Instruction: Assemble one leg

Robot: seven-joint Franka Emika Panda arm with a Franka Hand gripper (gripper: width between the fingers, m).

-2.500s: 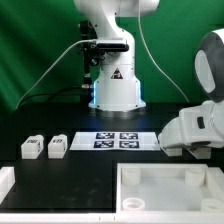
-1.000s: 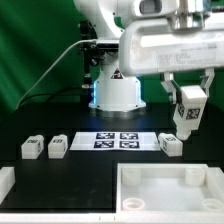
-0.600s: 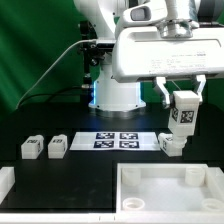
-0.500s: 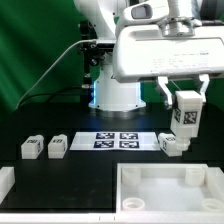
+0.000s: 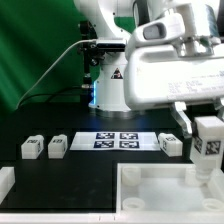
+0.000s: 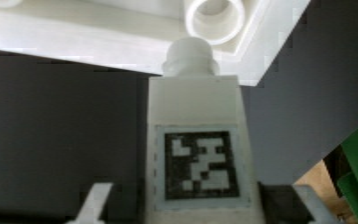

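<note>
Since the earlier frame the arm has swung toward the exterior camera and come higher, carrying the leg [image 5: 208, 150] away from the spot above the marker board [image 5: 117, 139] to the large white square top [image 5: 150, 172] at the front of the bench [image 5: 90, 160]. The tool [image 5: 207, 128] is clamped on the leg. In the wrist view its two fingers [image 6: 101, 203] press the block from either side, with the black-and-white tag [image 6: 202, 165] facing the camera between them.

The leg hangs upright, tag toward the exterior camera, over the far right part of the square top. From that view its lower end overlaps the top's raised rim, and I cannot tell whether the two touch. The wrist view looks along the leg: its rounded peg [image 6: 190, 50] points at the white top, close beside a round socket [image 6: 220, 15] in one corner, and the tip appears not yet inside it.

A loose leg [image 5: 171, 143] lies on the bench just beside the marker board's end on the exterior view's right, apart from the tool. A pair of legs [image 5: 44, 148] sits side by side at the exterior view's left, well apart from the held one. Another white part [image 5: 5, 182] shows at the front left corner — only its edge is in view. The robot base [image 5: 115, 85] stands behind the marker board.
</note>
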